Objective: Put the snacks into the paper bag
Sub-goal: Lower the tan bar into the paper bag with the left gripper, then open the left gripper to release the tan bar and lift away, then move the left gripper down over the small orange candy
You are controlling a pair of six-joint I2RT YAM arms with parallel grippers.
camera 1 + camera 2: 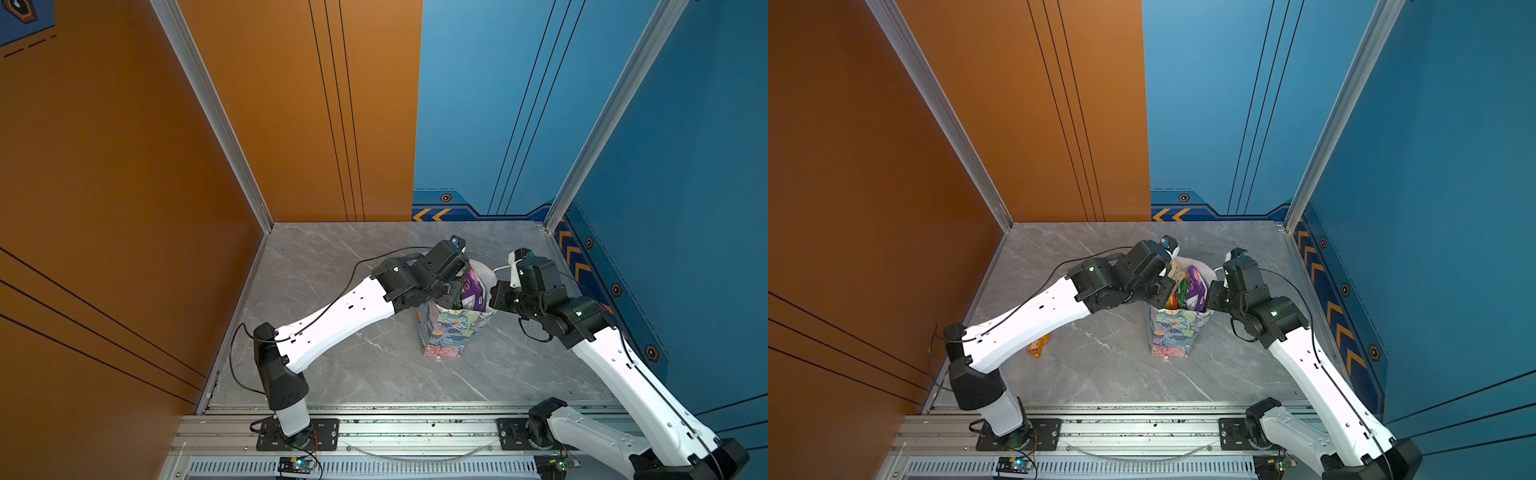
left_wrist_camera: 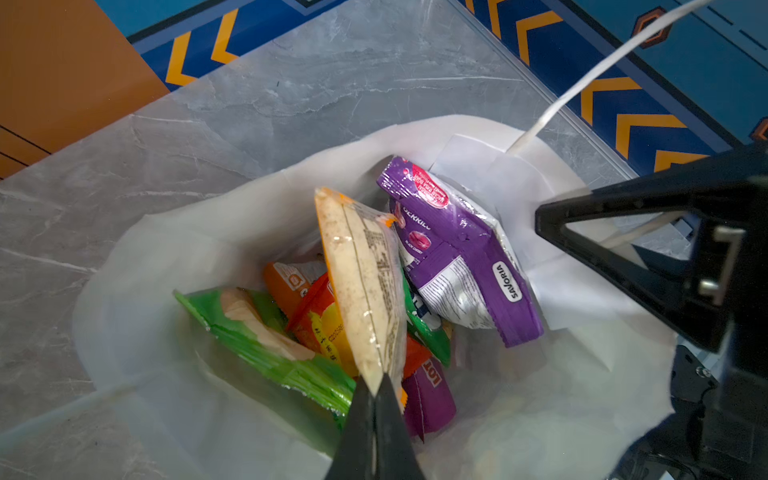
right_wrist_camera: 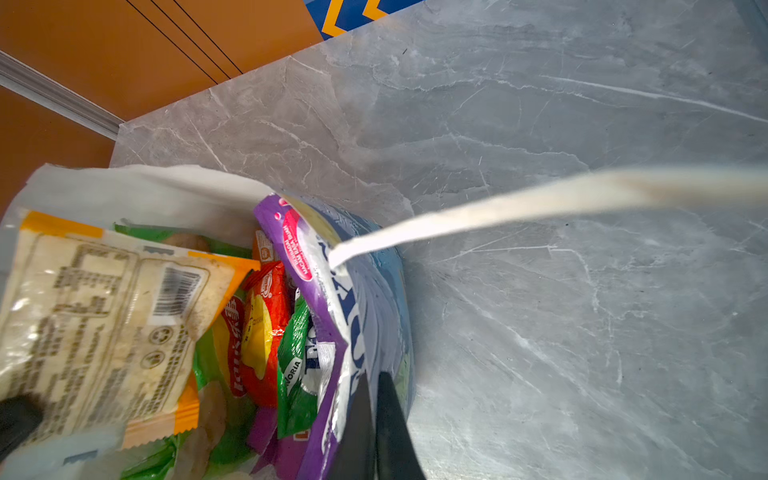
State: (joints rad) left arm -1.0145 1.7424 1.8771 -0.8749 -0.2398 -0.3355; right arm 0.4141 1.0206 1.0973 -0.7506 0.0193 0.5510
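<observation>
L claw (image 2: 376, 388) clamping tan bar (image 2: 365, 282) by one end, dangling it in mouth of paper bag (image 1: 449, 336), which is standing centre-right on tabletop (image 1: 332, 374) in both top views. R claw (image 3: 374, 399) pinching bag rim, jaws together on paper. Bag prob. getting full, with purple packet (image 2: 465, 257) and green chip bag (image 2: 266, 336) poking up. Risks: bar snagging on those and tipping out; rim tearing if R pulling hard. Orange packet (image 1: 1038, 347) lying outside, left of bag in a top view.

We see a grey marble-look tabletop (image 1: 332, 257) walled by orange panels (image 1: 104, 166) on the left and far left, blue panels (image 1: 478, 104) on the far right and right. Aluminium posts (image 1: 216, 116) stand at the far corners, orange chevrons (image 1: 440, 215) edge the blue base, and a metal rail (image 1: 415, 428) crosses the near edge.
</observation>
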